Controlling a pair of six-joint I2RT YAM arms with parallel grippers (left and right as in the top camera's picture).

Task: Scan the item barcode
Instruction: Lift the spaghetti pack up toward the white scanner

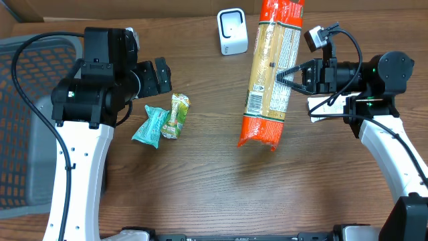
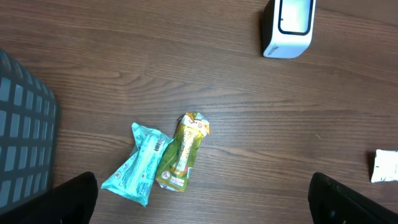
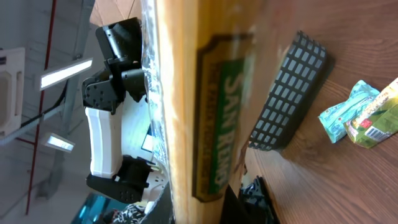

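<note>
The item is a long pasta packet (image 1: 273, 73) with orange-red ends and a yellow printed middle, held in the air over the table's middle right. My right gripper (image 1: 284, 75) is shut on its side from the right. In the right wrist view the packet (image 3: 186, 106) fills the centre, with a dark finger (image 3: 235, 208) against it. A white printed panel (image 1: 256, 104) on the packet faces up. The white scanner (image 1: 233, 31) stands at the back, just left of the packet's top end. My left gripper (image 1: 155, 79) hovers open at the left, with nothing between its fingers (image 2: 74, 199).
A teal packet (image 1: 150, 126) and a green packet (image 1: 176, 115) lie side by side left of centre, below the left gripper; the left wrist view shows them too, teal packet (image 2: 138, 165) and green packet (image 2: 181, 152). A grey mesh basket (image 1: 27, 134) sits at the far left.
</note>
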